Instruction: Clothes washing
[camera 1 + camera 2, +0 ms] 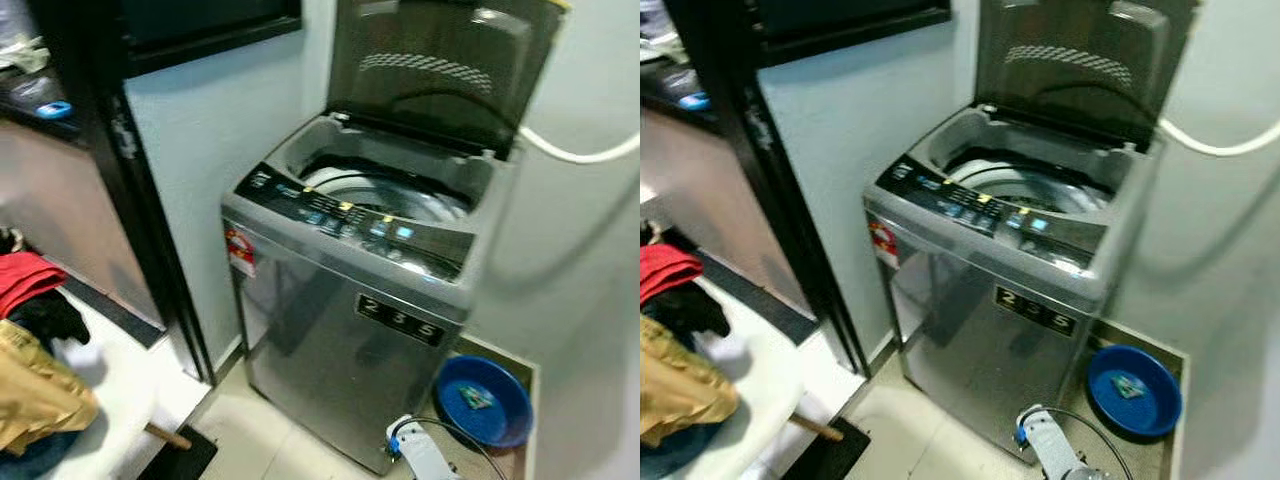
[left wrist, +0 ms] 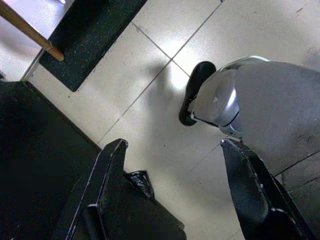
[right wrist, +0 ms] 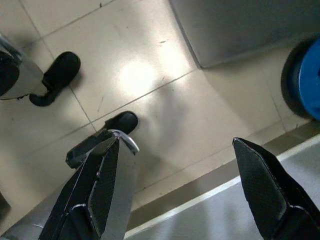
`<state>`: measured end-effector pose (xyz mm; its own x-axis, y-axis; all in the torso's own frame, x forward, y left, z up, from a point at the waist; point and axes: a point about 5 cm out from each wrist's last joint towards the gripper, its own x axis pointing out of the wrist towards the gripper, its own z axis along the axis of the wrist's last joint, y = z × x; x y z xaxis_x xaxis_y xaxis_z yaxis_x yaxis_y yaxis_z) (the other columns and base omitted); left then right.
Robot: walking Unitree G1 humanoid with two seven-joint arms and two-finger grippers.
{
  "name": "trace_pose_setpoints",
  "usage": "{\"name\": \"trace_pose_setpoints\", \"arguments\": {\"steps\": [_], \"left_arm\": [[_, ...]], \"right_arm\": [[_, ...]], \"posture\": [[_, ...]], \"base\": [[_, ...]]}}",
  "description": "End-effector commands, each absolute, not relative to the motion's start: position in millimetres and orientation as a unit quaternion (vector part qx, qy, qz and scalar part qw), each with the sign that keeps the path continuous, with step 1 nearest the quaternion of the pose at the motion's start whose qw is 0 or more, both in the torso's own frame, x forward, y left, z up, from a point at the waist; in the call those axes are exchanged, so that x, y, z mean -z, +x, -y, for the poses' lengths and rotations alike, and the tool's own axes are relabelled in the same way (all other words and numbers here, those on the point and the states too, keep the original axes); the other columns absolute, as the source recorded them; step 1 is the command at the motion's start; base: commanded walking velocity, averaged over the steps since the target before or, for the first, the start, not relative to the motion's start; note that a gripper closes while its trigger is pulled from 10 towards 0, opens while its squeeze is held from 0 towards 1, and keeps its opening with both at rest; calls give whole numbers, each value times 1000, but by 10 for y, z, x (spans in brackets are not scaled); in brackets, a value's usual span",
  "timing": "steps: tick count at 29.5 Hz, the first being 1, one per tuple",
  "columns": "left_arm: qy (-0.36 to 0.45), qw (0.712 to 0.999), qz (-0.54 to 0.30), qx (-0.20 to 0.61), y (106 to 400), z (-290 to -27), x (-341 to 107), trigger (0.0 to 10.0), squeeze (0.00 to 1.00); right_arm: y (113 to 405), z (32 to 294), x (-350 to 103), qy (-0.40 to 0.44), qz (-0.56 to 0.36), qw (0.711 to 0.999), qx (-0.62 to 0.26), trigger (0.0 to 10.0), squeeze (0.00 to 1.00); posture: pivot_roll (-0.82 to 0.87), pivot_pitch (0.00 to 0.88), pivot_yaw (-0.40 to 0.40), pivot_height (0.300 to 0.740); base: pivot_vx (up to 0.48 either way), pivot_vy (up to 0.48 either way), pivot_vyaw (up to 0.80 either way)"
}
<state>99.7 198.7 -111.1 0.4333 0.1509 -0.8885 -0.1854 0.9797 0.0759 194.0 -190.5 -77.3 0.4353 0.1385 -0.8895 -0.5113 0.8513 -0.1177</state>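
Observation:
A grey top-loading washing machine (image 1: 350, 300) stands against the wall with its lid (image 1: 440, 60) raised and its steel drum (image 1: 385, 190) showing. A heap of clothes lies at the near left: a red piece (image 1: 25, 280), a black one (image 1: 45, 315) and a tan one (image 1: 35, 390). My left gripper (image 2: 175, 143) hangs open over the floor tiles, holding nothing. My right gripper (image 3: 176, 142) also hangs open and empty, high above the floor in front of the washer. Part of the right arm (image 1: 415, 450) shows in front of the machine.
A blue basin (image 1: 485, 400) lies on the floor to the right of the washer. A white hose (image 1: 575, 152) runs along the wall. A dark door frame (image 1: 140, 200) stands to the left. A black mat (image 2: 85, 40) and a wooden chair leg are near my feet (image 2: 195, 92).

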Motion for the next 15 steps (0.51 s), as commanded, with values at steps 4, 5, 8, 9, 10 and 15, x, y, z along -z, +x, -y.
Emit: {"name": "trace_pose_setpoints", "arguments": {"steps": [4, 5, 8, 9, 10, 15], "left_arm": [[-5, 855, -507, -112, 1037, -2031, 1087, 10000, 0], [-5, 859, -499, -114, 1066, -2040, 1075, 10000, 0], [16, 877, -471, -91, 1224, -2026, 1021, 10000, 0], [26, 883, -461, -80, 1280, -2009, 1002, 10000, 0], [26, 883, -461, -80, 1280, -2009, 1002, 10000, 0], [57, 911, -407, -34, 1587, -1871, 887, 10000, 0]], "right_arm": [[1867, 1930, 816, -208, -505, 818, -183, 10000, 0], [1862, 1931, 819, -208, -504, 818, -179, 10000, 0], [1860, 1939, 821, -212, -503, 820, -172, 10000, 0], [1859, 1943, 821, -214, -503, 820, -171, 10000, 0], [1859, 1943, 821, -214, -503, 820, -171, 10000, 0], [1865, 1944, 819, -223, -501, 818, -172, 10000, 0]], "posture": [[158, 0, -43, 740], [158, 0, -43, 740], [164, 0, -49, 740], [164, 0, -49, 740], [164, 0, -49, 740], [176, 0, -52, 740]], "base": [[0, 0, 794], [0, 0, 788], [0, 0, 781], [0, 0, 788], [0, 0, 788], [0, 0, 784]]}}
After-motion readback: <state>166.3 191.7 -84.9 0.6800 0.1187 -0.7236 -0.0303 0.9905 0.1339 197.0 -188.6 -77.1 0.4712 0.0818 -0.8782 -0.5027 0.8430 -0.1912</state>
